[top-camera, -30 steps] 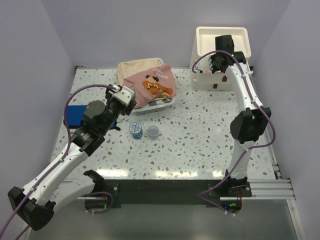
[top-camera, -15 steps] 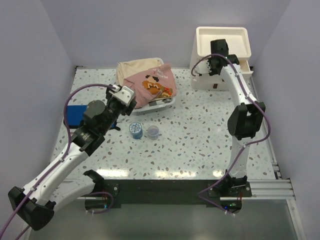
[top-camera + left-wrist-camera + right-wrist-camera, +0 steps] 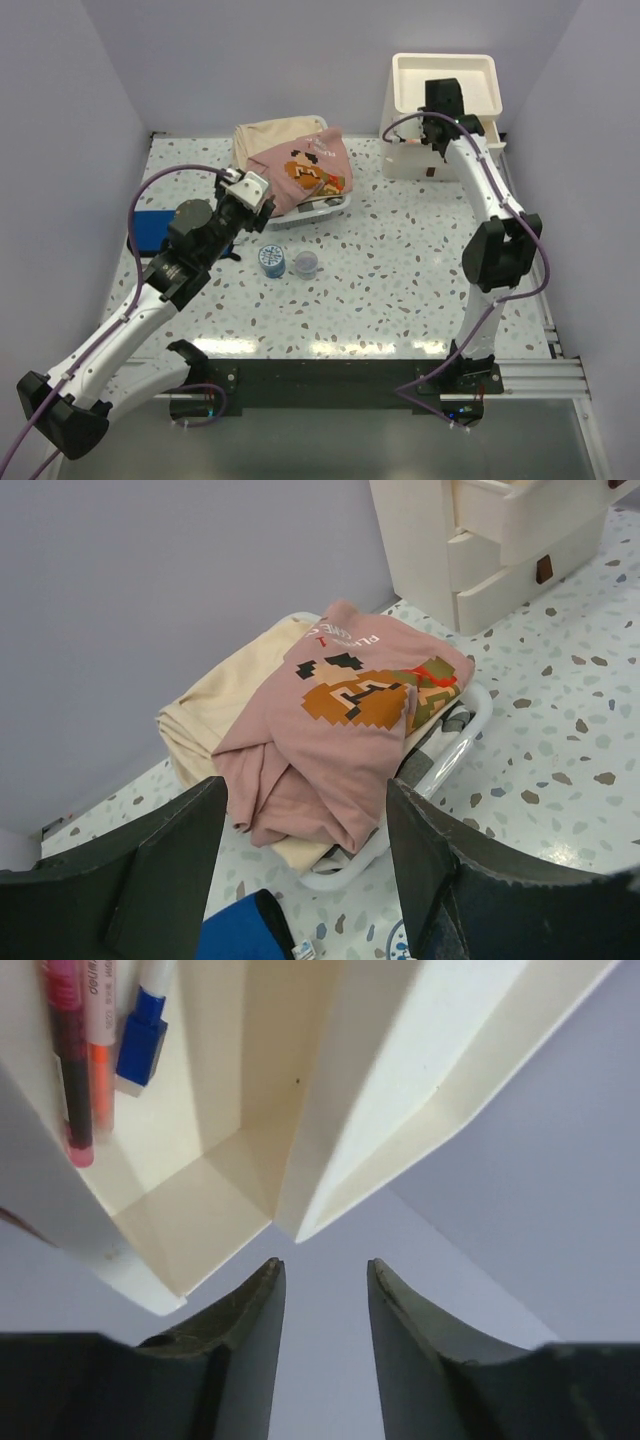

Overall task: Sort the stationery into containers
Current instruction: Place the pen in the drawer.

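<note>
We saw the left gripper (image 3: 305,790) by the clothes basket (image 3: 470,730), jaws spread wide with nothing between them. The blue tape roll (image 3: 270,260) lay flat on the table (image 3: 400,270), with the clear cup (image 3: 306,263) just to its right. Three pens (image 3: 100,1040) lay side by side in an open drawer (image 3: 215,1200) of the drawer unit (image 3: 397,85). Their long axes ran along the drawer, and the blue cap pointed at its end wall. The right gripper (image 3: 323,1270) was at that drawer, jaws parted and holding nothing.

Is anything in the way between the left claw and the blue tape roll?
Nothing visible does. The open left gripper hangs near the clothes basket; the blue tape roll lies on bare table close by, the clear cup beyond it.
</note>
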{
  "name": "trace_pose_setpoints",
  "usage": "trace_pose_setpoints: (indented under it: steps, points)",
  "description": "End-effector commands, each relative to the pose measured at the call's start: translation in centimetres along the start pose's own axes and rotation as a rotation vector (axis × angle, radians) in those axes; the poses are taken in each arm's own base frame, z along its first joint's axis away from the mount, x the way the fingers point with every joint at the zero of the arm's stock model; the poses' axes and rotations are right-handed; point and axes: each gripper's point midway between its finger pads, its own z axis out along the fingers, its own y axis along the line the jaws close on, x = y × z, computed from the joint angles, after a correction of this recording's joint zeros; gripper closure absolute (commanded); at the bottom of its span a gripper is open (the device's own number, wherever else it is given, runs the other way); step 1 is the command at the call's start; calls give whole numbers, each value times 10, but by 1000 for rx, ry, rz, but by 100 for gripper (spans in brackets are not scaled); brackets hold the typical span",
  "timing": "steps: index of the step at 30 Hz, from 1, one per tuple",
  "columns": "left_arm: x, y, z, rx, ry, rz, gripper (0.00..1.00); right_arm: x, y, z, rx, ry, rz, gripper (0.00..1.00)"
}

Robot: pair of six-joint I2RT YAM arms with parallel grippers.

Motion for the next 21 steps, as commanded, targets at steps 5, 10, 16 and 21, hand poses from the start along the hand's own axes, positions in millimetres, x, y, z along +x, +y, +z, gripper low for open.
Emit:
trace_pose_setpoints:
  steps: [5, 10, 16, 21]
  points:
    - [-26, 1, 2, 15, -73, -61, 31, 25, 8, -71, 17, 18, 197, 100]
    - [-21, -1, 0, 21, -64, -75, 32, 25, 58, -78, -165, 70, 144, 100]
    - [-18, -2, 0, 19, -65, -77, 32, 23, 71, -80, -229, 129, 166, 100]
    - [-16, -2, 0, 19, -62, -81, 32, 20, 67, -73, -227, 164, 167, 100]
